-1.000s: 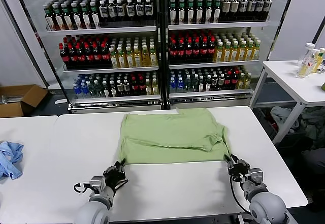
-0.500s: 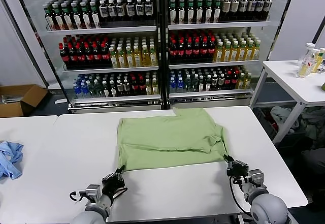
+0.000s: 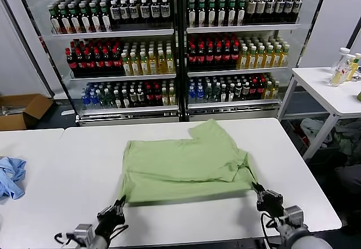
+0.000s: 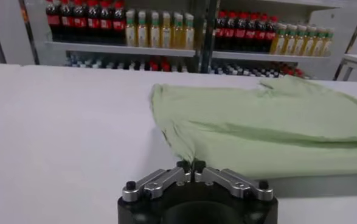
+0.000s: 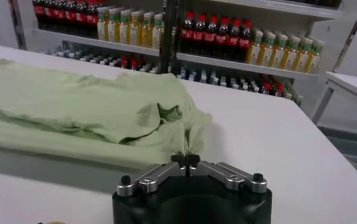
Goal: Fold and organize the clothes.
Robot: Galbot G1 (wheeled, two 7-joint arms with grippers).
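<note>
Both grippers pinch hem | soft green shirt, folded, creased

Black gripper bodies, silver screw-studded links, black cables.

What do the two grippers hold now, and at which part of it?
Both hold the light green polo shirt at its near edge: the left gripper pinches the near left corner, and the right gripper pinches the near right corner.

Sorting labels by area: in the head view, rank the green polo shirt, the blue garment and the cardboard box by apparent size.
1. Green polo shirt, clearly largest.
2. Cardboard box.
3. Blue garment, though both are cut off by the frame edge, so their order is unsure.
</note>
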